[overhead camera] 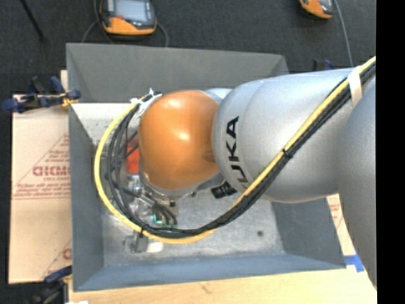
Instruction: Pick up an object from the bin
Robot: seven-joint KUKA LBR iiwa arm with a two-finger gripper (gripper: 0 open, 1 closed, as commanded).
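Arm (297,125) reaches across the grey bin (177,68) from the right, hiding most of its floor. Its orange cover (177,138) sits over the bin's left half, ringed by cables (100,170). The end effector (140,238) is low near the front-left corner; whether it is spread or pressed together cannot be told. A red thing (133,161) peeks out behind the cables.

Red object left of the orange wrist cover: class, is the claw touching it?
Cannot tell. In the camera view the orange wrist cover and cables hide most of the red object, so neither contact nor gap with the claw shows.
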